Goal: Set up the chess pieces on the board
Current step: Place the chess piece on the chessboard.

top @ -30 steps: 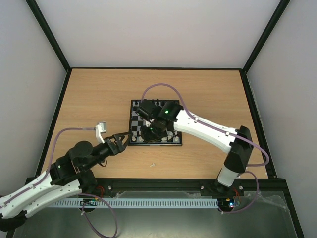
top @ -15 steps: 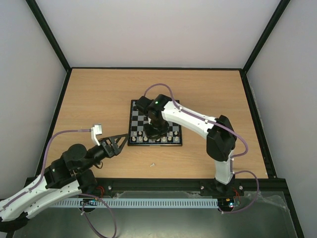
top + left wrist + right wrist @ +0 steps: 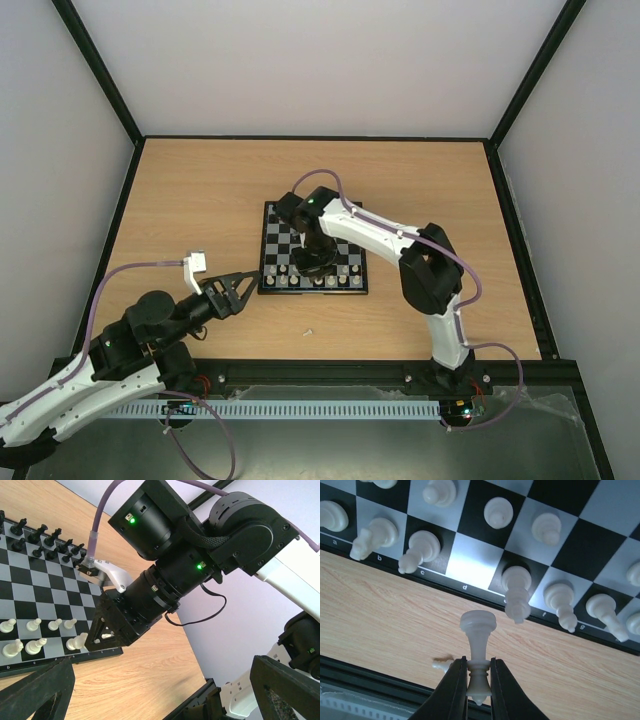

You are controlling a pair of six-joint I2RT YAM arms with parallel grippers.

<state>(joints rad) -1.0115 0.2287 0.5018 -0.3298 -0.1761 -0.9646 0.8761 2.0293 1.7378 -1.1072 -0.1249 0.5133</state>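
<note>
**Tall piece held over the board's near edge**

The left gripper (image 3: 248,285) is by the 8 o'clock corner of the board (image 3: 280,245). Its fingers are wide apart and hold nothing. A loose piece (image 3: 308,330) lies on the table (image 3: 200,200) at 6 o'clock from the board. The right gripper (image 3: 478,669) is over the board's 6 o'clock edge, with its fingers squeezed on a tall piece (image 3: 478,640). More white pieces (image 3: 515,592) stand in the near rows.

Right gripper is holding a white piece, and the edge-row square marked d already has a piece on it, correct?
Not quite. The right gripper does hold a white piece, but the square marked d is empty, as the right wrist view shows.
</note>
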